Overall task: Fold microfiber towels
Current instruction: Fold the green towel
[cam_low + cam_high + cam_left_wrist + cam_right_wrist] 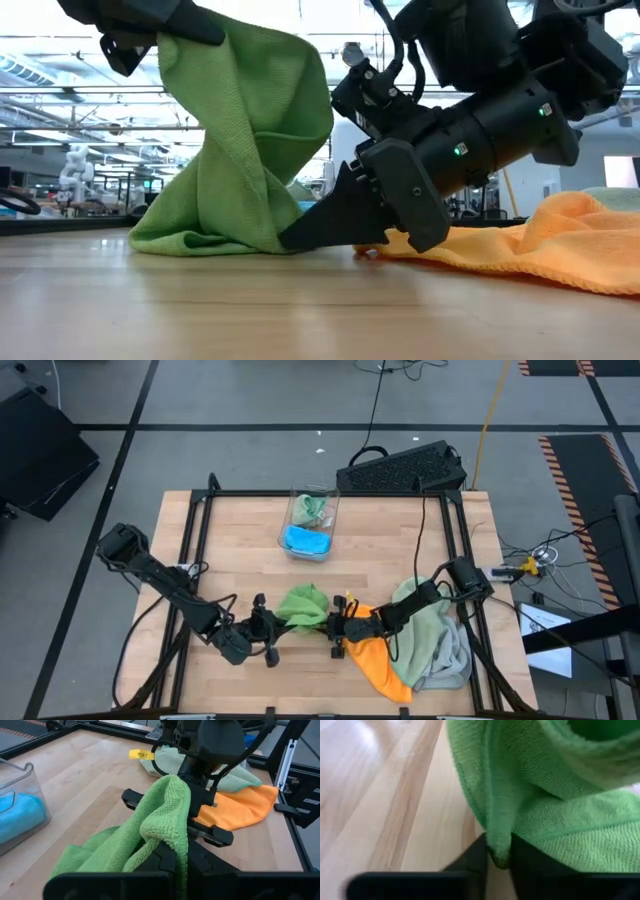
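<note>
L gripper (268, 628) clenched on bright green towel (303, 603), lifted corner, R gripper (338, 628) pinching its low edge at tabletop, orange towel (378, 660) beside, bin (310, 520) w/ blue towel (306, 541)

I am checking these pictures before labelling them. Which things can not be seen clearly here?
- Sage green towel, high view: the right arm covers part of it.
- Light grey towel, high view: mostly under the sage one.
- Cloths in the clear bin, high view: too small to judge folds.
- Bright green towel, low view: its top is behind the left gripper, cut by the edge.
</note>
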You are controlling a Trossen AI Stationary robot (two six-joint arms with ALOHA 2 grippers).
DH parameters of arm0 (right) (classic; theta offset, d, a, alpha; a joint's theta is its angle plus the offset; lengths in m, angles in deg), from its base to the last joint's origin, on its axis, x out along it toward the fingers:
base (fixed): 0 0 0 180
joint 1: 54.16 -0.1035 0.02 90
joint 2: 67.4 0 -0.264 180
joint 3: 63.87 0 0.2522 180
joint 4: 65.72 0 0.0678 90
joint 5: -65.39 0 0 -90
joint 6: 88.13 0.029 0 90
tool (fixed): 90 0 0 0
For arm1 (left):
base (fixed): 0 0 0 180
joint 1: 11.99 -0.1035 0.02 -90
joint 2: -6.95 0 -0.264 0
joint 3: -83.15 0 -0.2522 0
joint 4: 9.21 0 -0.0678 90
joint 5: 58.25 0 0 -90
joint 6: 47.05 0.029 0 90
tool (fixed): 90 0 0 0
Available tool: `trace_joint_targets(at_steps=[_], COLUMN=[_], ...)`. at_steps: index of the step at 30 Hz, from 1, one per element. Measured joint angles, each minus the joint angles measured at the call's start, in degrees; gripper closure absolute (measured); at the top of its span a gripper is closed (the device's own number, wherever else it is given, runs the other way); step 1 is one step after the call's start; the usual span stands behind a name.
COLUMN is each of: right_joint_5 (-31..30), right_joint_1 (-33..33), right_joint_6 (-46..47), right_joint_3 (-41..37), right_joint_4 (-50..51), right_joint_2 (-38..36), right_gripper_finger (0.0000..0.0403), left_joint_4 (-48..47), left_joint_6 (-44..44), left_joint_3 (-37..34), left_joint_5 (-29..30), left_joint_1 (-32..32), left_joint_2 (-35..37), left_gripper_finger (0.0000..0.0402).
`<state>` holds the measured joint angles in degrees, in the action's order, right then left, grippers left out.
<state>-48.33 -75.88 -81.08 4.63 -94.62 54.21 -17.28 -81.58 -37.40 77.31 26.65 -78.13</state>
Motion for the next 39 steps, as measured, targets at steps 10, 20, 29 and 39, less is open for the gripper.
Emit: trace_joint_targets(at_steps=[10,20,29,39], right_joint_5=[3.2,2.4,-5.3,-7.8], right_joint_1=[-1.8,-9.1,-9.8,-4.8], right_joint_6=[-0.1,-0.7,-2.4,2.3], right_joint_3=[0.0,0.0,-0.5,-8.3], right_joint_4=[22.1,44.3,48.1,45.7], right_joint_2=[-14.7,-40.9,-54.9,-52.9], right_gripper_finger=[0.0399,0.0400,0.0401,0.0401], left_joint_4=[3.3,6.1,-30.6,-48.5], left_joint_6=[-0.5,3.4,2.0,-14.0], left_joint_3=[0.0,8.1,24.4,21.8], left_joint_5=[-13.7,-18.2,-12.2,-7.0], left_joint_1=[2.0,10.3,14.0,11.4], left_joint_2=[0.0,1.1,1.1,1.0], left_gripper_finger=[0.0390,0.0396,0.0396,0.0395])
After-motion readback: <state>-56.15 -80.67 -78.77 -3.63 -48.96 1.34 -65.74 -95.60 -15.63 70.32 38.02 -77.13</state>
